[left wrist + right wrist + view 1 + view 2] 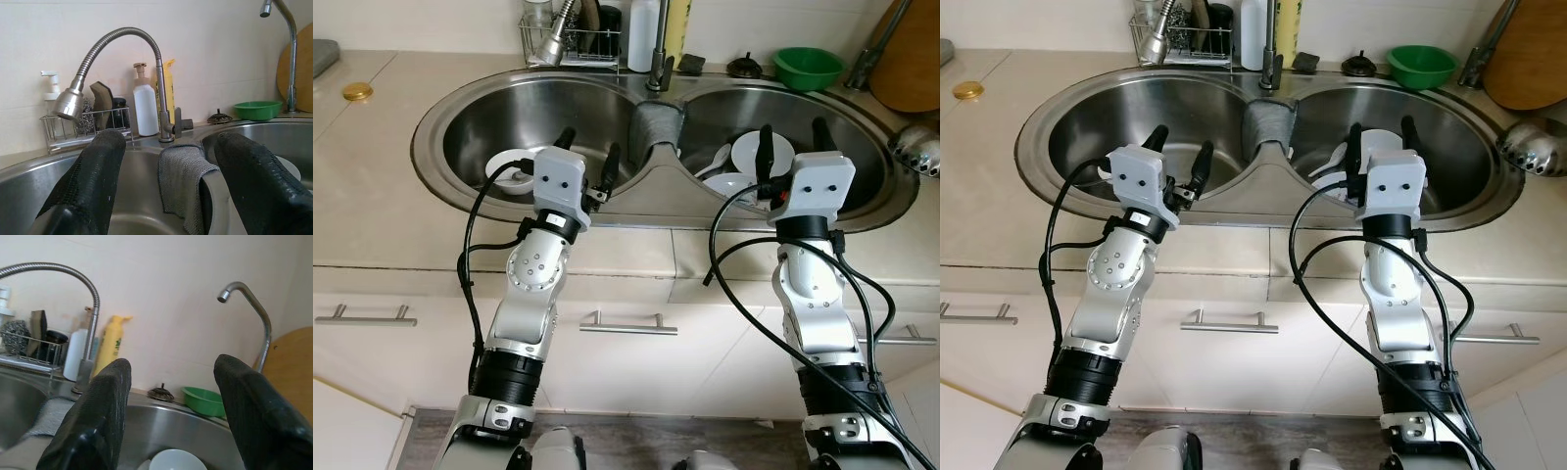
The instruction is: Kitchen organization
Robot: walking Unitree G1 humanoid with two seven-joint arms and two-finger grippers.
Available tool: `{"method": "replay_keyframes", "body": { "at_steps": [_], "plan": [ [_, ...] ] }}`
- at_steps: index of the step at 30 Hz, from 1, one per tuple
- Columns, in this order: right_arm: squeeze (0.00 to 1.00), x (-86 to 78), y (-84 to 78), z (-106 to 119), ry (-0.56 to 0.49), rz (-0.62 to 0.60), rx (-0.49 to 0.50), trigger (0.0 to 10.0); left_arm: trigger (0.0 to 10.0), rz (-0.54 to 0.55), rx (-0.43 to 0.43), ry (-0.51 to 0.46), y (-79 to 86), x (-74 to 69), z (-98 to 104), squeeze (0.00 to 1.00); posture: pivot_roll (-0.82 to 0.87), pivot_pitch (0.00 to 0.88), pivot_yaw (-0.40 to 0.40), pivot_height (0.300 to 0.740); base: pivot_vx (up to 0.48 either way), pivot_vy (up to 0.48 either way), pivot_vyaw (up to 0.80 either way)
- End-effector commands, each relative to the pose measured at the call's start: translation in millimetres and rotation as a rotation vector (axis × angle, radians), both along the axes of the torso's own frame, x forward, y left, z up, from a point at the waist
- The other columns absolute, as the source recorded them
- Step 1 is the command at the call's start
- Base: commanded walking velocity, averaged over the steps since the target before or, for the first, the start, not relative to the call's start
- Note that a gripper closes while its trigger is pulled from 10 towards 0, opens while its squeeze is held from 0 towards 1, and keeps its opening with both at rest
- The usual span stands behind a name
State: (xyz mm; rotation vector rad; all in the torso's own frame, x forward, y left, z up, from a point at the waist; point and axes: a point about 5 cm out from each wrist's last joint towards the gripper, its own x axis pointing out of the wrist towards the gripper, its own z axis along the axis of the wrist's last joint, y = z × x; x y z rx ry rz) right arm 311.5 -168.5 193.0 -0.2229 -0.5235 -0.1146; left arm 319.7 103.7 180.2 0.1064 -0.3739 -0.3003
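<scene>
Both arms reach out over the front rim of a double steel sink [431,147]; the left gripper [587,157] hangs above the left basin with its fingers spread wide and nothing between them, and the right gripper [793,147] hangs above the right basin, likewise wide and empty; the things most likely meant for tidying are the white dishes [749,162] heaped in the right basin at centre right of the frame, with a spoon among them, and a single white bowl [509,168] low in the left basin, left of centre; a grey cloth [656,122] is draped over the divider between the basins, below the tap base [658,69]; the risk, as I judge it, is that smooth stacked crockery will slip or tilt between the black fingers if pinched at the rim; a descending finger could also knock the pile and chip a dish against the steel; the cloth near the left gripper could snag; the green bowl [808,67] at upper right stands clear.
</scene>
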Motion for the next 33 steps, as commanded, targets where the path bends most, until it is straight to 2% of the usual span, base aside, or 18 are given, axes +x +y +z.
{"method": "replay_keyframes", "body": {
  "at_steps": [1,22,25,33],
  "plan": [
    [0.00,0.8,4.4,5.9,-0.013,0.006,0.002,10.0,10.0,-0.002,-0.008,-0.019,0.9,-0.2,5.5,0.00,0.00,0.000,-0.058,0.740,0.000,0.000,0.00],
    [0.00,-2.5,3.7,7.7,-0.029,-0.015,0.022,10.0,10.0,-0.010,-0.014,-0.044,1.2,-1.2,9.0,0.00,0.01,0.000,-0.055,0.740,0.000,0.480,0.00],
    [0.00,-2.7,3.4,6.4,-0.023,-0.016,0.024,10.0,10.0,-0.009,-0.014,-0.053,1.5,-1.8,9.5,0.00,0.01,0.000,-0.053,0.740,0.000,0.185,0.00],
    [0.00,-3.3,3.7,4.9,-0.018,-0.008,0.045,10.0,10.0,-0.018,-0.002,-0.069,0.7,-3.5,10.3,0.00,0.01,0.000,-0.051,0.740,0.000,0.000,-0.80]
  ]
}}
